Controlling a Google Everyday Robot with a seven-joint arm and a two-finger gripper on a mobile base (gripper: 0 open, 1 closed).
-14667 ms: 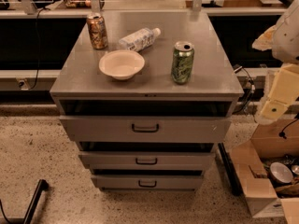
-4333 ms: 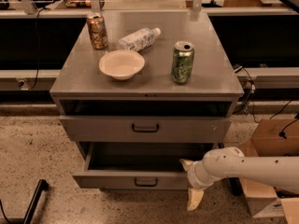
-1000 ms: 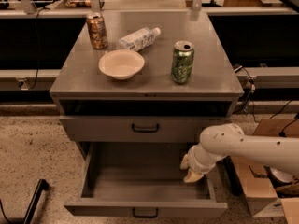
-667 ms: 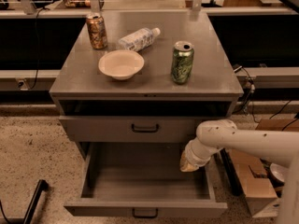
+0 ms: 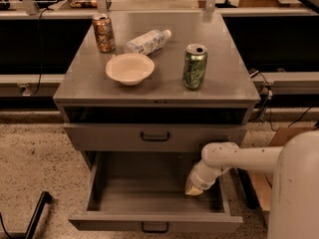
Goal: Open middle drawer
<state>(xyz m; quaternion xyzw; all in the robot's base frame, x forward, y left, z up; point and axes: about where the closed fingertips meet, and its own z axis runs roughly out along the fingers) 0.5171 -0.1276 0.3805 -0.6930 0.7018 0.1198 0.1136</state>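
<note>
The middle drawer [image 5: 155, 222] is pulled far out of the grey cabinet. Its low front panel is nearest the camera, with the small dark handle [image 5: 154, 227] at its centre, and its shallow inside is bare. My gripper [image 5: 194, 187] hangs over the drawer's right inner side, near the right wall, apart from the handle. The white arm [image 5: 234, 158] reaches in from the right. The taller top drawer [image 5: 154, 136] is shut above. The lowest drawer is hidden under the open one.
On the cabinet top [image 5: 79, 86] stand a brown can [image 5: 103, 33], a lying water bottle [image 5: 147, 41], a white bowl [image 5: 129, 68] and a green can [image 5: 194, 66]. A cardboard box [image 5: 281, 136] and cables are at the right. A black bar [image 5: 35, 218] lies lower left.
The drawer stays pulled out. My gripper has shifted a little left and down inside the drawer's right side, and the arm's near part now fills the right edge.
</note>
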